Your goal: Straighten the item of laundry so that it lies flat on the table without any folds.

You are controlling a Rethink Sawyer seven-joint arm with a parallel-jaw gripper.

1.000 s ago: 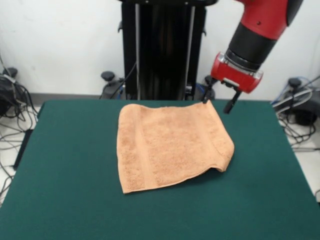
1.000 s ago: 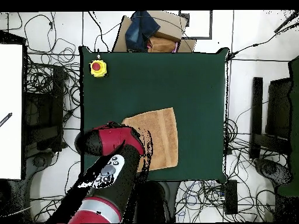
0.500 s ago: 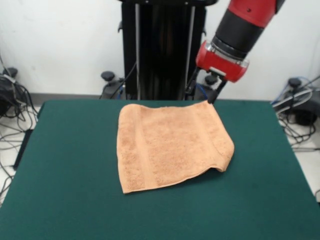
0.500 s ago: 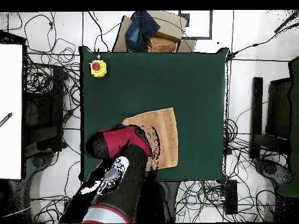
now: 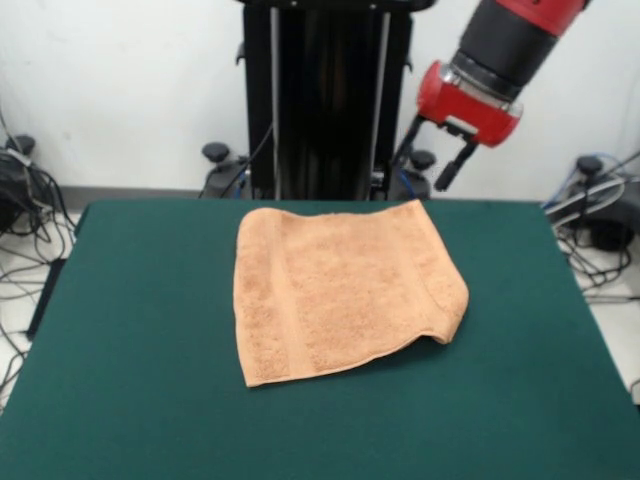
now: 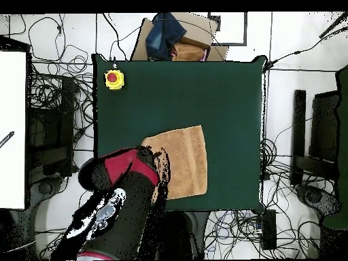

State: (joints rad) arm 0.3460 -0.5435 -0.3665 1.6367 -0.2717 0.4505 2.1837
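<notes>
- The towel (image 5: 340, 292) lies on the green worktop (image 5: 130, 330), toward the worktop's far side in the front view, its far edge close to the worktop's 12 o'clock rim.
- It lies mostly flat. A woven band runs along its 9 o'clock side, and another shows near its 3 o'clock side.
- Its corner at about 4 o'clock is curled over on itself, forming a raised fold with a shadow beneath; the rest of the cloth shows no clear creases.
- The jaws (image 5: 428, 165) hang in the air off the towel's 1 o'clock corner, above and apart from the cloth, holding nothing; two dark fingers (image 5: 446, 172) point downward with a gap between them, so they stand apart.
- The red and black arm (image 5: 505, 45) slants up toward 1 o'clock and out of the front view.
- In the overhead view the towel (image 6: 185, 160) sits at the 6 o'clock part of the worktop (image 6: 204, 95), and the arm (image 6: 115, 204) covers its 8 o'clock corner.
- A yellow box with a red button (image 6: 113, 79) sits near the worktop's 10 o'clock corner in the overhead view, well apart from the towel.
</notes>
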